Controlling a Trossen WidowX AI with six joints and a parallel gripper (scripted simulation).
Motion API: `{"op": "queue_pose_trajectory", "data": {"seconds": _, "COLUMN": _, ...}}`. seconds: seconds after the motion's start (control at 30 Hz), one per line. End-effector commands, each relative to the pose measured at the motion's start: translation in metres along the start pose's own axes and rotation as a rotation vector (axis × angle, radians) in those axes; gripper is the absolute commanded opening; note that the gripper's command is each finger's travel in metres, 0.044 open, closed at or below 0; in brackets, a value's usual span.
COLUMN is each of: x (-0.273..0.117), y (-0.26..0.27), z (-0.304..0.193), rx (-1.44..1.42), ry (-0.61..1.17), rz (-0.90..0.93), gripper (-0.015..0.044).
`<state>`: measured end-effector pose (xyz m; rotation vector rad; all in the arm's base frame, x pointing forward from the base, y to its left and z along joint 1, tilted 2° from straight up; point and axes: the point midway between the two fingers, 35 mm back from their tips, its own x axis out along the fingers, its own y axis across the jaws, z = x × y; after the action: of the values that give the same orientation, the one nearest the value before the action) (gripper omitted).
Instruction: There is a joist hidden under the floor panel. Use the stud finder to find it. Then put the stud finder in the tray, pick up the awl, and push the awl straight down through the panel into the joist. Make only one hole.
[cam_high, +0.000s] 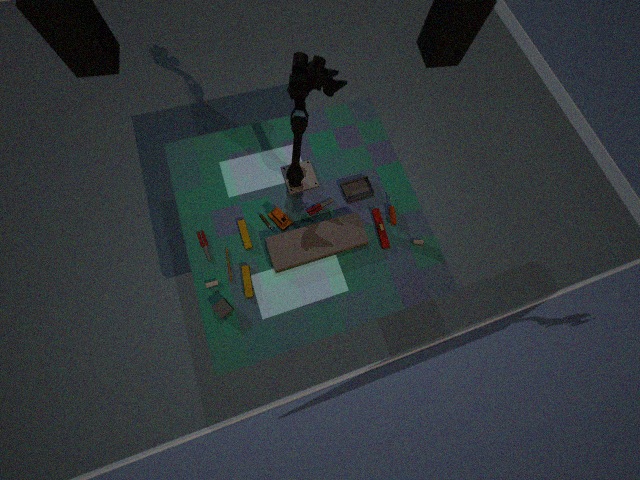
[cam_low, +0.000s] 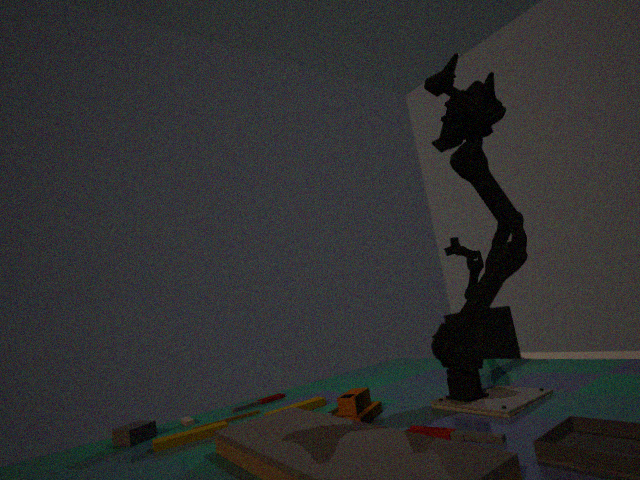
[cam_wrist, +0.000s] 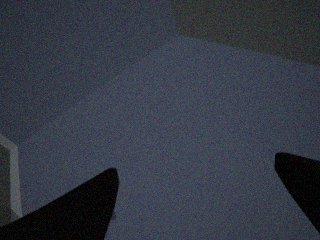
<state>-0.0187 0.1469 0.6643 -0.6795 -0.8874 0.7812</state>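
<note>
My gripper (cam_high: 341, 88) (cam_low: 473, 64) (cam_wrist: 195, 168) is open and empty, raised high above the arm's base, far from the tools. The orange stud finder (cam_high: 280, 218) (cam_low: 354, 403) lies on the mat beside the floor panel. The flat brown floor panel (cam_high: 289, 251) (cam_low: 268, 431) lies in front of the base, with the arm's shadow on it. The joist is hidden. The shallow brown tray (cam_high: 356, 190) (cam_low: 563, 458) is empty. A thin brown tool (cam_high: 264, 219) lies beside the stud finder, and an orange-handled tool (cam_high: 392, 215) lies right of the panel; I cannot tell which is the awl.
A red-handled tool (cam_high: 314, 208) (cam_low: 429, 431) lies between base and panel. A red bar (cam_high: 379, 227) is right of the panel. Yellow bars (cam_high: 244, 234) (cam_high: 247, 281), another red-handled tool (cam_high: 202, 239) and a small block (cam_high: 222, 306) (cam_low: 134, 433) are left. Two dark pillars (cam_high: 77, 41) (cam_high: 452, 36) stand behind.
</note>
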Motion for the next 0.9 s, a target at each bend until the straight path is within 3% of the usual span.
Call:
{"op": "queue_pose_trajectory", "data": {"seconds": 0.0, "x": 0.004, "y": -0.025, "z": -0.048, "rx": 0.037, "ry": 0.082, "rz": -0.084, "gripper": 0.044}}
{"op": "queue_pose_trajectory", "data": {"seconds": 0.4, "x": -0.02, "y": -0.071, "z": -0.225, "rx": 0.174, "ry": 0.443, "rz": -0.269, "gripper": 0.044}}
{"op": "queue_pose_trajectory", "data": {"seconds": 0.87, "x": -0.121, "y": -0.042, "z": -0.422, "rx": 0.339, "ry": 0.983, "rz": -0.325, "gripper": 0.044}}
